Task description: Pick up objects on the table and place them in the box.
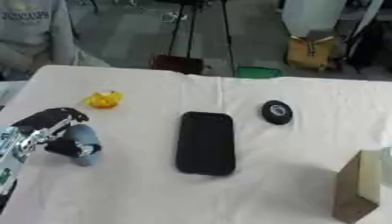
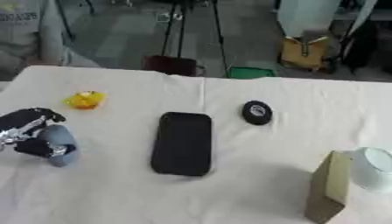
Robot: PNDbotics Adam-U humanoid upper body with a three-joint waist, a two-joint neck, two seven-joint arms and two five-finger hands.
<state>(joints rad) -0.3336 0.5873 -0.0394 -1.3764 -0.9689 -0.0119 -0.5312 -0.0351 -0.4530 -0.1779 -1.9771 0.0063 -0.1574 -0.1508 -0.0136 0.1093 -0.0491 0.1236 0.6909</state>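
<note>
Currently the grey-blue rounded soft-looking object [image 1: 82, 144] sits at the table's left side, with the left hand [image 1: 55, 131] curled round it — black fingers wrapped over its top and near side. Step in hand, by my reading: the grasp, lift not yet evident, since the object seems to touch the white tablecloth [image 1: 268, 183]. Next move calls for raising it and carrying it across to the brown cardboard box [image 2: 330, 188] at the lower right edge, well apart. Arm enters from the lower left, silver wrist low, hand angled toward the table centre. Also waiting — a small yellow toy [image 1: 104, 99], a black flat rectangular phone-like slab [image 1: 205, 143], a black round disc [image 1: 276, 112]. Right hand not seen.
</note>
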